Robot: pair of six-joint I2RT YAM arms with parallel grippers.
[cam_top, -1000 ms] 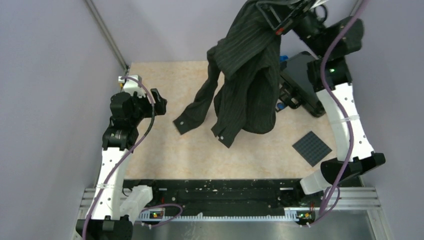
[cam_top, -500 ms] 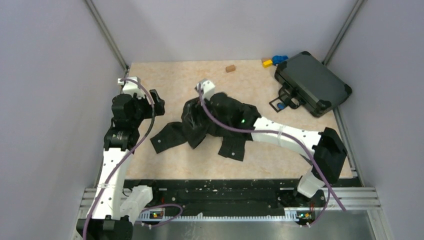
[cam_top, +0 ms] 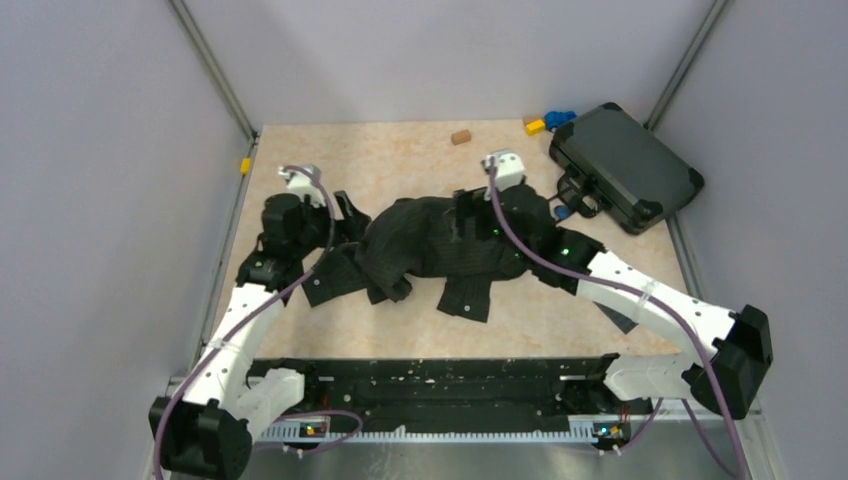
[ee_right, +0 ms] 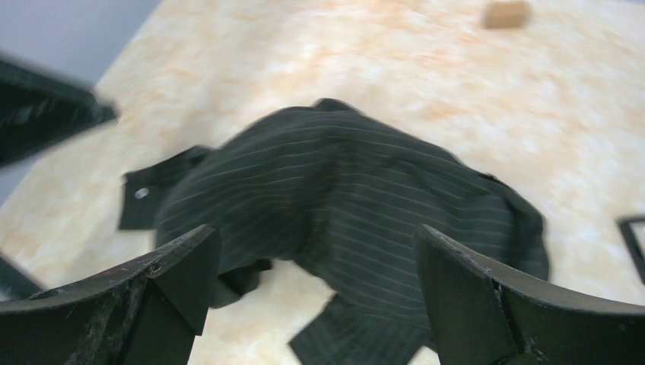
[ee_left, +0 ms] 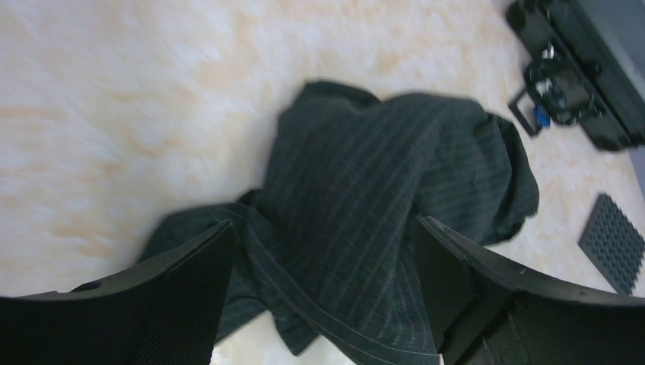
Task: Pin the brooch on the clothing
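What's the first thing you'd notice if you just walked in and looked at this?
A crumpled black pinstriped shirt lies in a heap in the middle of the table. The left arm and right arm lean in toward it from either side, both with jaws wide open and holding nothing. A dark hard case sits in the far right corner.

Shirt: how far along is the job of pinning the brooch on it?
Done: the shirt lies on the table, but bunched, not spread flat. In hand: nothing. The left gripper and right gripper hang open above it, both empty. Left: nearly everything. No view shows the brooch, so it must be found, picked up and pinned to the cloth.
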